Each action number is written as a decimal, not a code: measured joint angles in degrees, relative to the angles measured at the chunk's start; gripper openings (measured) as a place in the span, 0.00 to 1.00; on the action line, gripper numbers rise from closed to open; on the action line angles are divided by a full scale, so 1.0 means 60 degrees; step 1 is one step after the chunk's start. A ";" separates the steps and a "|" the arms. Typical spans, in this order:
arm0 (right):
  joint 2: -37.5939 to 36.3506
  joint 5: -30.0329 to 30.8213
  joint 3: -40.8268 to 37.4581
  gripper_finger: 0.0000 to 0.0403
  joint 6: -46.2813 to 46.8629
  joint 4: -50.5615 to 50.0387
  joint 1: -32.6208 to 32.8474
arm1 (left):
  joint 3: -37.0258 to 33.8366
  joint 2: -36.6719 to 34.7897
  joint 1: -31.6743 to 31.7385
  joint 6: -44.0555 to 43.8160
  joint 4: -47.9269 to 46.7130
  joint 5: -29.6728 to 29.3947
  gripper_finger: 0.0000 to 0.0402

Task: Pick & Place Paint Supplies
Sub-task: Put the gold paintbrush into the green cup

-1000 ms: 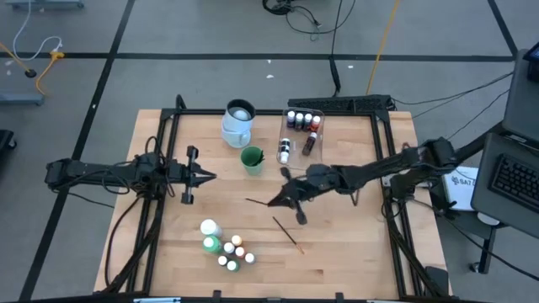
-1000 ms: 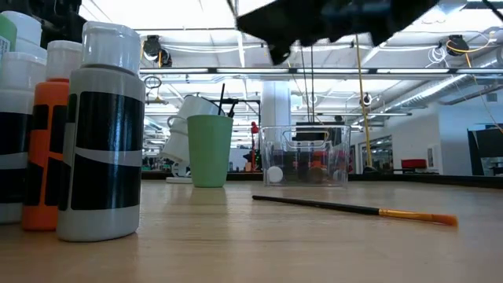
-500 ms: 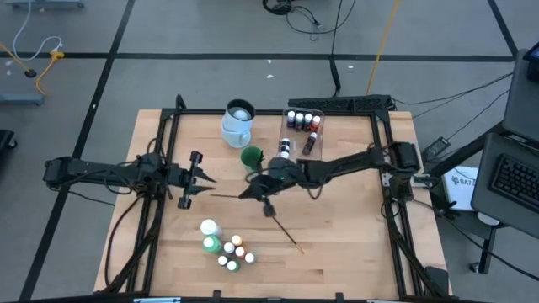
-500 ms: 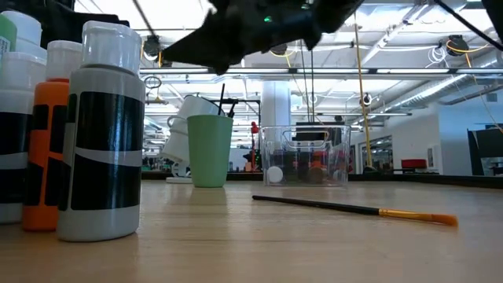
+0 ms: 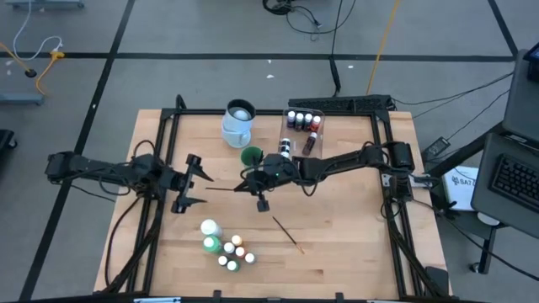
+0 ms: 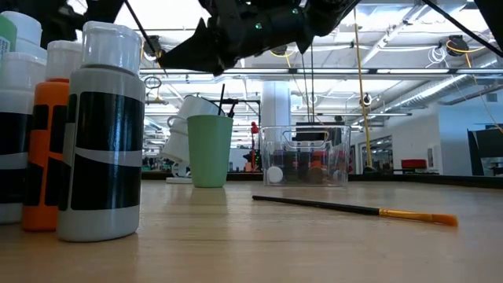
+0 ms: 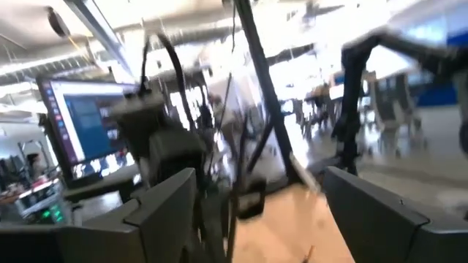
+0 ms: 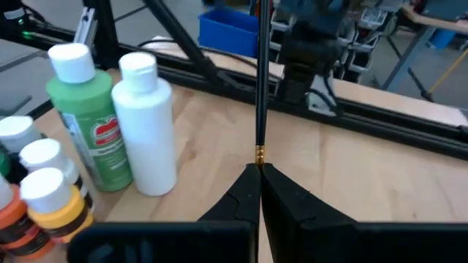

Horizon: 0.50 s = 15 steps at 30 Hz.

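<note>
A thin dark-handled brush (image 5: 224, 188) hangs steeply tilted above the table's middle, with my right gripper (image 5: 247, 186) shut on it. Its handle (image 8: 259, 80) points up toward the table's left edge, at my left gripper (image 5: 199, 187). That gripper is open, and the handle's free end lies just before its fingers (image 7: 170, 201); I cannot tell whether they touch. A second brush (image 5: 286, 231) lies flat on the wood. A white bottle (image 8: 146, 124), a green bottle (image 8: 91, 131) and several tiny paint bottles (image 5: 229, 251) stand near the front edge. My right gripper pinches the brush between its two fingertips (image 8: 248, 191), right behind the gold ferrule (image 8: 259, 154) at the bristle end. The fingers come nearly level from the table's right. The brush is lifted clear, and its handle sticks out beyond the fingertips.
A green cup (image 5: 251, 156) holding a brush stands just behind my right gripper. Farther back stand the pale-blue jug (image 5: 238, 123) and the clear tub (image 5: 301, 131) with small bottles in it. Black frame rails (image 5: 168, 135) run along the table's edges.
My right gripper has carried the brush toward the table's left edge and a little toward the far edge, keeping it clear of the table and bringing its handle up to my left gripper. My left gripper has opened and tipped upward.
</note>
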 joint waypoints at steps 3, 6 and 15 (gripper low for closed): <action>0.0004 0.0032 0.0000 0.00 -0.0042 0.0118 0.0013 | 0.0001 0.0065 -0.0113 -0.0614 0.0472 -0.0084 0.75; 0.0000 0.0029 0.0000 0.00 -0.0072 0.0504 0.0089 | -0.0002 0.0187 -0.0165 -0.0705 0.0480 -0.0420 0.71; 0.0000 0.0015 0.0000 0.00 0.0046 0.0646 0.0044 | -0.0002 0.0898 -0.0168 -0.0477 0.1126 -0.0533 0.58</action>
